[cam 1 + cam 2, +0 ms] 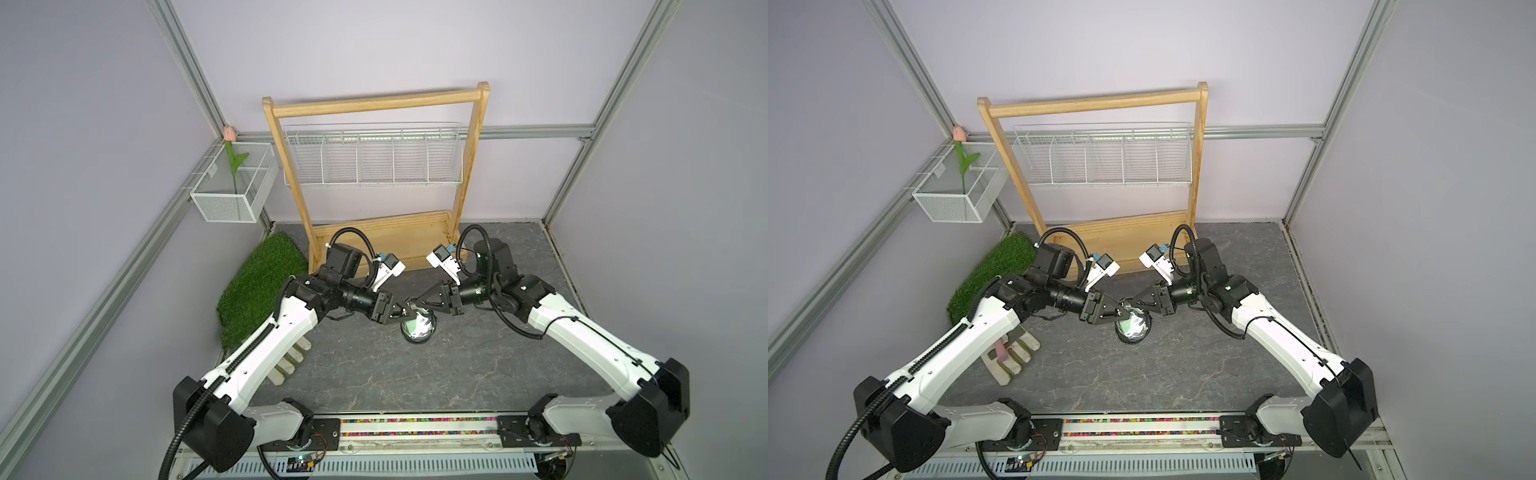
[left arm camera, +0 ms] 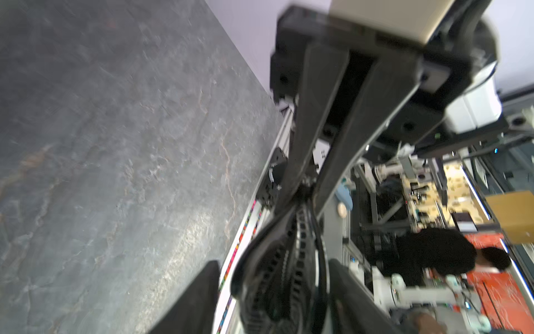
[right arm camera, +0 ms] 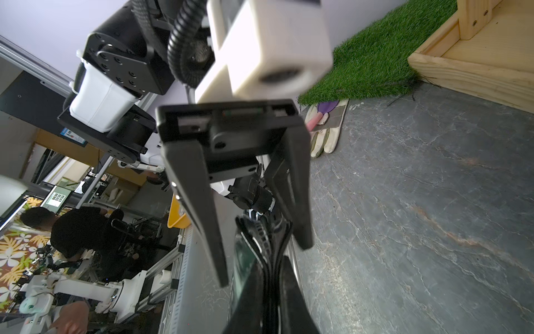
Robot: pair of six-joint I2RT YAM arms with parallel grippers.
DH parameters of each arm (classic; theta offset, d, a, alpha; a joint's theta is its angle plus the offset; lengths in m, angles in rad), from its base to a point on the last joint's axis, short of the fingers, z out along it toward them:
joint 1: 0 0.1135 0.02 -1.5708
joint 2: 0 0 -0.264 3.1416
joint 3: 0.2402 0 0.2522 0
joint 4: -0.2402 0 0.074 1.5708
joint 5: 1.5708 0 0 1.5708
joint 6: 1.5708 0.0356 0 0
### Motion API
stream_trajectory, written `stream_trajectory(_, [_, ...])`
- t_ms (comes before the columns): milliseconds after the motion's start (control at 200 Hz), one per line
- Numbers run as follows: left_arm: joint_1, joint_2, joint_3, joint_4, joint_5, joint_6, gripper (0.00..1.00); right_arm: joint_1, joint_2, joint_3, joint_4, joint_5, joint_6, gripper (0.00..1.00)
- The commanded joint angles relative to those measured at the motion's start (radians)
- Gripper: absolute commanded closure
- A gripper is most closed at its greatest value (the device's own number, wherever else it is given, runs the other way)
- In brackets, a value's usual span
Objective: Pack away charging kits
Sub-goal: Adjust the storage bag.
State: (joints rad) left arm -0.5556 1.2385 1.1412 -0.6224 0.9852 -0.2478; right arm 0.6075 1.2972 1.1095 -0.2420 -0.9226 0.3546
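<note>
While hung over desk (image 1: 374, 374): clear pouch (image 1: 417, 340) clamped at top rim by right fingers (image 2: 310, 185); left fingers (image 3: 208, 231) released, spread either side of pouch; mint-green charger block (image 1: 1133, 323) inside pouch.

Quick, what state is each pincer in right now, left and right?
Left pincer: open, fingers apart on either side of the clear pouch.
Right pincer: shut on the clear pouch's rim.

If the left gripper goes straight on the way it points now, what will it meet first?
Most likely the pouch: its black rim stands between the open fingers of the left gripper. Just behind it comes the right gripper, shut on that rim; depth is hard to judge.
</note>
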Motion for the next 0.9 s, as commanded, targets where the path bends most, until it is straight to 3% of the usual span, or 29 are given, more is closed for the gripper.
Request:
stream_trajectory(0, [0.004, -0.096, -0.134, 0.387, -0.076, -0.288, 0.08, 0.004, -0.052, -0.036, 0.263, 0.095, 0.234, 0.94])
stream_trajectory(35, [0.005, -0.134, -0.203, 0.529, -0.116, -0.388, 0.0, 0.005, -0.057, -0.037, 0.288, 0.148, 0.269, 0.94])
stream_trajectory(150, [0.002, -0.241, -0.37, 0.801, -0.318, -0.597, 0.0, 0.004, -0.077, -0.062, 0.384, 0.32, 0.389, 0.94])
stream_trajectory(260, [-0.012, -0.294, -0.505, 0.991, -0.483, -0.727, 0.0, 0.01, -0.108, -0.14, 0.558, 0.483, 0.53, 0.94])
stream_trajectory(350, [-0.036, -0.307, -0.549, 1.092, -0.555, -0.764, 0.0, 0.041, -0.119, -0.16, 0.579, 0.618, 0.527, 0.94])
stream_trajectory(460, [-0.047, -0.274, -0.561, 1.198, -0.596, -0.81, 0.0, 0.099, -0.118, -0.175, 0.607, 0.744, 0.509, 0.94])
stream_trajectory(615, [-0.064, -0.193, -0.582, 1.358, -0.654, -0.883, 0.0, 0.149, -0.073, -0.187, 0.712, 0.809, 0.552, 0.94])
stream_trajectory(770, [-0.078, -0.103, -0.575, 1.482, -0.641, -0.929, 0.02, 0.178, -0.047, -0.217, 0.796, 0.9, 0.574, 0.94])
stream_trajectory(835, [-0.082, -0.088, -0.576, 1.497, -0.652, -0.932, 0.06, 0.185, -0.043, -0.224, 0.843, 0.926, 0.585, 0.94])
stream_trajectory(895, [-0.083, -0.078, -0.577, 1.522, -0.657, -0.938, 0.16, 0.195, -0.042, -0.224, 0.836, 0.96, 0.586, 0.94])
